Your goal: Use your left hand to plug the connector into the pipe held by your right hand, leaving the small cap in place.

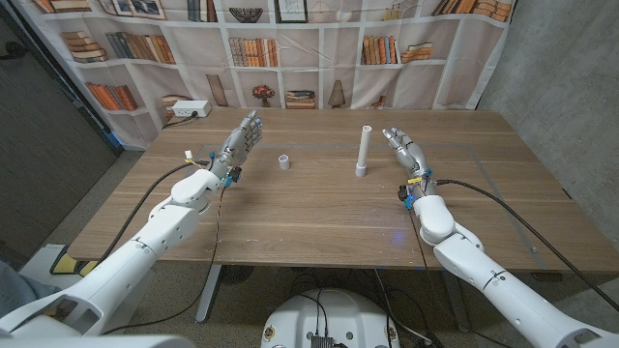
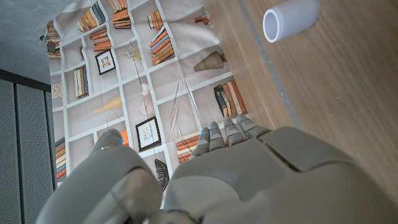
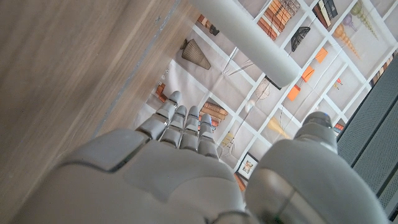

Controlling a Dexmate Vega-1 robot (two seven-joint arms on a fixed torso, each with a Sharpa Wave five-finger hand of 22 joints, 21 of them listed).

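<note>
Connector: a short white tube piece standing upright on the wooden table, its open end showing in the left wrist view. It sits off to the inner side of the left hand's fingertips, near them but apart, touching nothing else.

Pipe: a white pipe standing upright on a wider white base, which may be the small cap, though I cannot tell for sure. It stands just beside the right hand's fingers, on their inner side, not touched. In the right wrist view it runs as a pale bar past the fingertips.

Left hand: the left hand is held up over the table's left part, fingers stretched forward and close together, lightly apart at the tips, holding nothing. The left wrist view shows its palm with the fingers side by side.

Right hand: the right hand is raised beside the pipe, fingers extended and a little spread, holding nothing. The right wrist view shows its palm, fingers lined up, thumb set off to one side.

Behind: a bookshelf-printed backdrop hangs beyond the table's far edge, with a white power strip at the far left corner.
</note>
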